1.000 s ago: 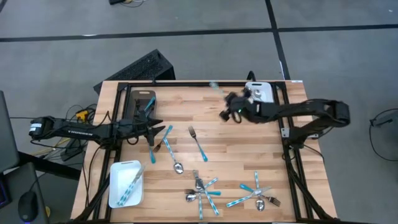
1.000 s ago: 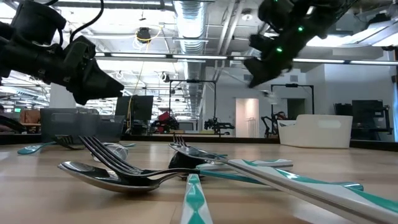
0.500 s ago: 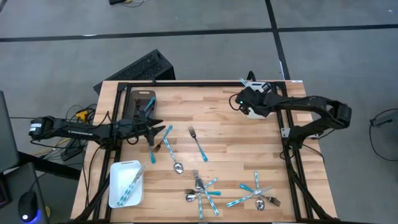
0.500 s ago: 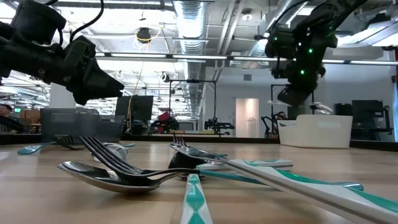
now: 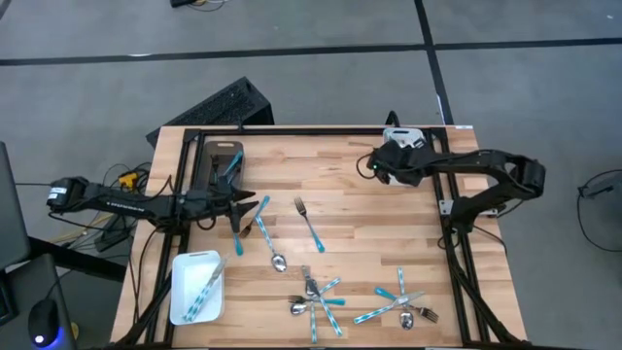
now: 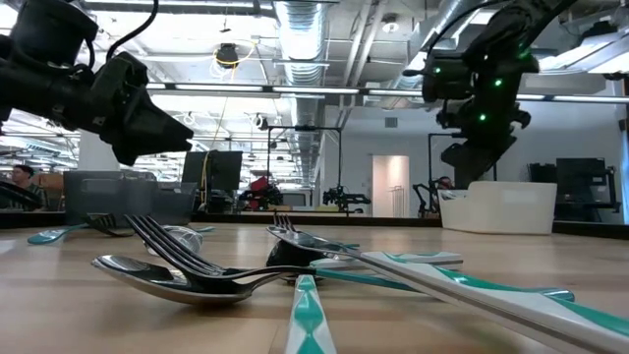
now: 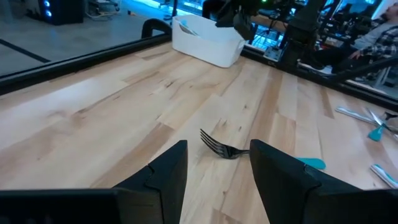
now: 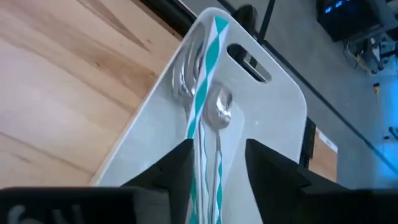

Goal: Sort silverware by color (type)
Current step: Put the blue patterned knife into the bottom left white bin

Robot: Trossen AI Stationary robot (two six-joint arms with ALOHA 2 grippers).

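My left gripper [image 5: 251, 206] hangs just beside the dark grey tray [image 5: 222, 156], on the side towards the table's middle, fingers spread with bare wood showing between them, holding nothing. Its nearest piece, I judge, is the lone fork [image 7: 219, 149] just ahead of the fingers, tines to the left and handle running mostly across my line of reach, so I would need to turn the wrist to close across the handle. The rest of the silverware [image 5: 321, 295] lies scattered, some of it close to that tray. My right gripper [image 5: 373, 165] hovers at the white tray [image 8: 273, 118] in the far corner, fingers parted around a teal-handled spoon [image 8: 202, 109] lying lengthwise in the tray; whether they touch it I cannot tell.
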